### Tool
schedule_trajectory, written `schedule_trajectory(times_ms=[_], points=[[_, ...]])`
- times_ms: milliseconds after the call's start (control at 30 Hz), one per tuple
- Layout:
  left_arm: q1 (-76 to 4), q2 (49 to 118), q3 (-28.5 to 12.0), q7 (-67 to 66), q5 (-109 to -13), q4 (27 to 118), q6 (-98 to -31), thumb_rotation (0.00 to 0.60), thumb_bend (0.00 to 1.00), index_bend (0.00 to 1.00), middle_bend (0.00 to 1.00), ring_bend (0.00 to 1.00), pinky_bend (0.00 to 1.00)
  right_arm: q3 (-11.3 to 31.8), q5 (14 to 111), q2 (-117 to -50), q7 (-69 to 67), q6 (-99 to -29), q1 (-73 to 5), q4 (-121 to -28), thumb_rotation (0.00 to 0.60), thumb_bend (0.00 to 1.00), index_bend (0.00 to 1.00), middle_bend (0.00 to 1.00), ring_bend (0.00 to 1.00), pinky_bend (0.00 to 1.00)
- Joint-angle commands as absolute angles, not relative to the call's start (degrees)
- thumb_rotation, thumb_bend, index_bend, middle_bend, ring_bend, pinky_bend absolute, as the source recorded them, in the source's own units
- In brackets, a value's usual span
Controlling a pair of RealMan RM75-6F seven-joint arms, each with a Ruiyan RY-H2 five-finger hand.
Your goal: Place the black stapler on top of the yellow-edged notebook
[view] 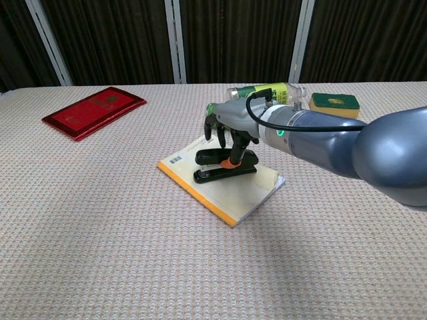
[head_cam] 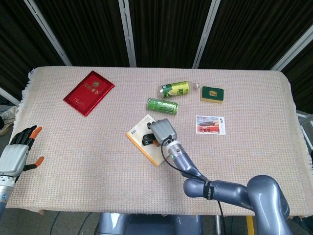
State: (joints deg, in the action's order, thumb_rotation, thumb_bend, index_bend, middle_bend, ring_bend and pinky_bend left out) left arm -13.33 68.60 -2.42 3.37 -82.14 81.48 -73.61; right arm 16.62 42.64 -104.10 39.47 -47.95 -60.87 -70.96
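The table (head_cam: 73, 147) in front of me is wearing a beige woven cloth, and everything is lying on it. My right arm (view: 347, 150) is reaching in across the cloth toward the middle. Far off on my left side, a red booklet (head_cam: 89, 92) is lying flat near the back edge.

The yellow-edged notebook (view: 233, 193) is lying flat at the centre of the table, turned at an angle, its barcode corner pointing toward the red booklet. The black stapler (view: 223, 167) is sitting on top of its pale cover, resting on the cover itself, well inside the notebook's edges.

My right hand (view: 230, 130) is hovering over the stapler's rear half, fingers (view: 229, 159) curling downward; the orange-tipped thumb is at the stapler's near side. From the chest view I cannot tell whether I am gripping it or merely touching it, and the head view is hiding the contact under the back of my hand.

Behind the notebook, a clear bottle (head_cam: 176, 89) with a green label is lying on its side, a green can (head_cam: 162, 105) is lying beside it, and a green sponge (head_cam: 212, 93) is sitting just beyond. A picture card (head_cam: 210, 124) is lying to the right of the notebook.

My left hand (head_cam: 17, 154) is hanging at the table's near left corner, fingers spread apart and holding nothing.
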Motion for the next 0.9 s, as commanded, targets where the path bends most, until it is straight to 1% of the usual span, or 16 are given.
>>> schedule_trajectory(times_ms=[33,67,167,300,433,500,533,600,667,733,767,800,900], points=[[-13.2,68.5,-2.3,3.4,-82.4,81.6,-74.0,0.6,0.3,0.02,0.0,0.0,0.1,16.3,42.7,-103.2,39.3,-48.8,-60.5,-72.5,0.6,0.25,0.02,0.18,0.26,0.63],[-13.2,68.5,-2.3,3.5,-82.6,81.7,-74.1,0.6,0.3,0.02,0.0,0.0,0.1,16.2,42.5,-103.0,39.4,-49.2,-60.4,-73.1,0.6,0.25,0.0,0.15,0.24,0.62],[-13.0,68.4,-2.2,3.6,-82.8,81.8,-74.5,0.6,0.3,0.02,0.0,0.0,0.1,15.7,42.1,-102.1,40.4,-50.3,-60.3,-74.7,0.6,0.25,0.0,0.09,0.18,0.57],[-12.9,68.2,-2.2,3.9,-83.1,81.9,-74.9,0.6,0.3,0.02,0.0,0.0,0.1,14.8,40.7,-99.6,43.8,-53.7,-59.7,-78.7,0.6,0.25,0.0,0.04,0.14,0.51],[-12.8,68.1,-2.1,4.2,-83.3,81.8,-75.0,0.6,0.3,0.02,0.0,0.0,0.1,13.8,40.2,-95.5,46.5,-59.5,-57.5,-85.0,0.6,0.25,0.0,0.01,0.11,0.46],[-12.7,68.0,-2.1,4.3,-83.3,81.8,-75.3,0.6,0.3,0.02,0.0,0.0,0.1,12.8,40.3,-91.8,47.7,-64.2,-55.0,-90.0,0.6,0.25,0.0,0.0,0.1,0.43],[-12.7,68.0,-2.2,4.4,-83.4,81.9,-75.4,0.6,0.3,0.02,0.0,0.0,0.1,12.3,40.4,-90.3,47.9,-65.8,-53.9,-92.0,0.6,0.25,0.0,0.0,0.08,0.4],[-12.6,67.9,-2.2,4.4,-83.5,81.9,-75.7,0.6,0.3,0.02,0.0,0.0,0.1,11.0,41.4,-86.7,47.4,-69.1,-51.2,-96.3,0.6,0.24,0.0,0.0,0.04,0.31],[-12.6,67.9,-2.1,4.2,-83.6,82.1,-75.8,0.6,0.3,0.02,0.0,0.0,0.1,8.8,44.0,-83.1,45.7,-72.3,-47.9,-99.8,0.6,0.22,0.0,0.0,0.0,0.15],[-12.6,68.0,-2.1,3.8,-83.8,82.2,-75.9,0.6,0.3,0.02,0.0,0.0,0.1,6.1,47.7,-79.8,42.7,-75.0,-44.2,-102.2,0.6,0.2,0.0,0.0,0.0,0.05],[-12.6,68.1,-2.0,3.6,-83.9,82.2,-75.9,0.6,0.3,0.02,0.0,0.0,0.1,4.2,50.3,-78.0,40.3,-76.7,-41.7,-103.1,0.6,0.19,0.0,0.0,0.0,0.01],[-12.7,68.3,-2.0,3.3,-84.0,82.3,-76.0,0.6,0.3,0.02,0.0,0.0,0.1,2.5,52.9,-76.3,37.5,-78.3,-39.2,-103.3,0.6,0.19,0.0,0.0,0.0,0.0],[-12.8,68.7,-2.3,2.9,-84.2,82.3,-76.3,0.6,0.3,0.0,0.0,0.0,0.1,-1.0,58.5,-73.8,30.6,-83.5,-33.1,-102.1,0.6,0.17,0.0,0.0,0.0,0.0]])
